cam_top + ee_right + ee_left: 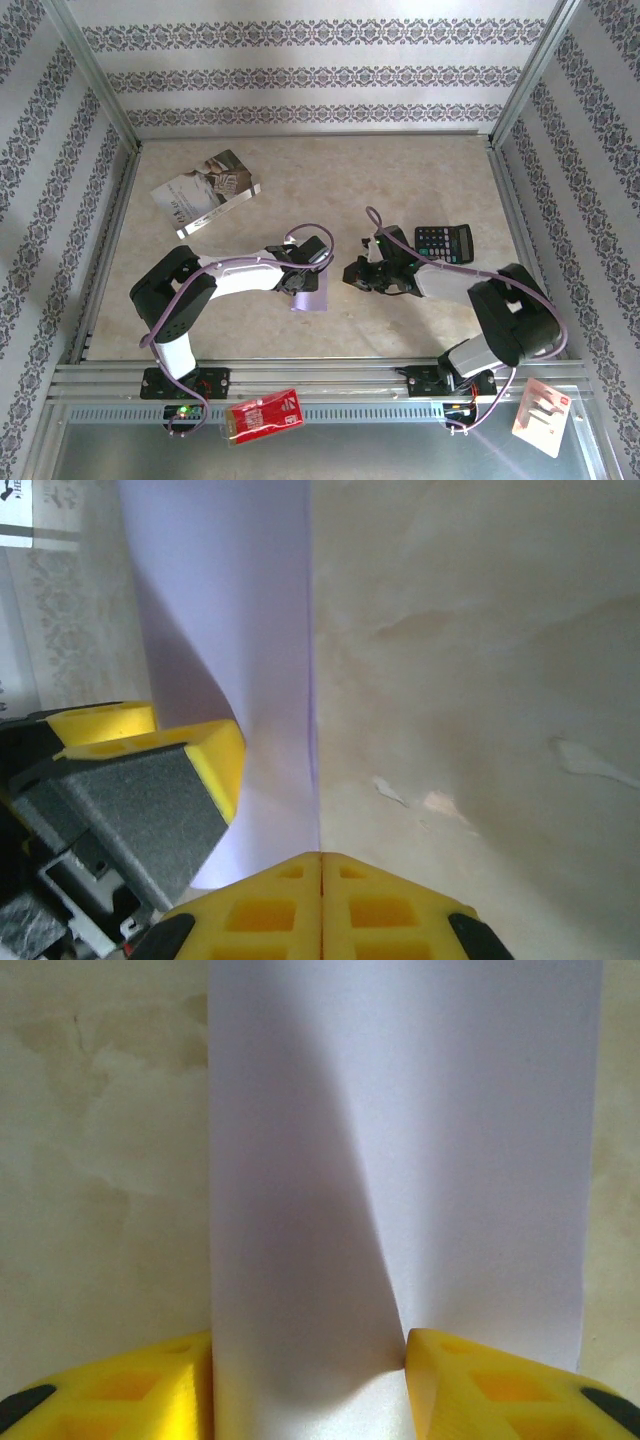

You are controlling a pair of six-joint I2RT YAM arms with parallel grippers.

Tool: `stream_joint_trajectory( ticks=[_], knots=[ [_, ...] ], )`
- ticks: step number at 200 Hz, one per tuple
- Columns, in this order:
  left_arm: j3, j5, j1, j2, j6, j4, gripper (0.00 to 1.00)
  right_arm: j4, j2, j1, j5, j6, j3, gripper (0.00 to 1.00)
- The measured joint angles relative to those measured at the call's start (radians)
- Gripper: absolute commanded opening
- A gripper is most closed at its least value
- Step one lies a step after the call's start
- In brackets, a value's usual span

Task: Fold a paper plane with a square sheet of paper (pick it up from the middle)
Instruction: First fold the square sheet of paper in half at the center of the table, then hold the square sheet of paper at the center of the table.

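1. Square sheet of paper (311, 296): pale lilac. It sits in the near middle of the table (300, 180), between my two claws; top view shows it hanging just under my left claw (303, 280).
2. Left wrist view: sheet (400, 1140) rises out of the claw gap and is bowed; one soft shadowed bend runs down toward the right-hand finger (500, 1385).
3. Left claw (308, 1360): fingers spread. The sheet fills the gap and touches the inner faces of both yellow fingers; I cannot tell how hard they bear on it.
4. Right claw (320, 865): fingers pressed together, seam closed. The straight edge of the sheet (230, 600) only lines up with that seam in view and is not nipped there; in the top view this claw (352, 272) sits just right of the sheet.
5. Right wrist view: a yellow finger of my left claw (200, 760) is against the sheet, which curls behind it.
6. Surroundings, top view: black calculator (443, 242) just beyond my right forearm; grey-white printed booklet (205, 192) at far left, well apart; red packet (264, 414) on the near rail beside my left base.
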Motion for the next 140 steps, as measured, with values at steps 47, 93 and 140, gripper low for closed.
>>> stream_joint_trajectory(
  ticks=[47,93,140],
  knots=[
    [-0.001,0.000,0.000,0.000,0.000,0.000,0.50,0.145,0.122,0.032,-0.024,0.104,0.030,0.05],
    [-0.001,0.000,-0.001,0.000,0.000,0.000,0.50,0.194,0.143,0.032,-0.024,0.142,0.040,0.05],
    [-0.001,0.000,-0.001,0.000,0.000,0.001,0.50,0.222,0.178,0.045,-0.024,0.164,0.055,0.04]
  ],
)
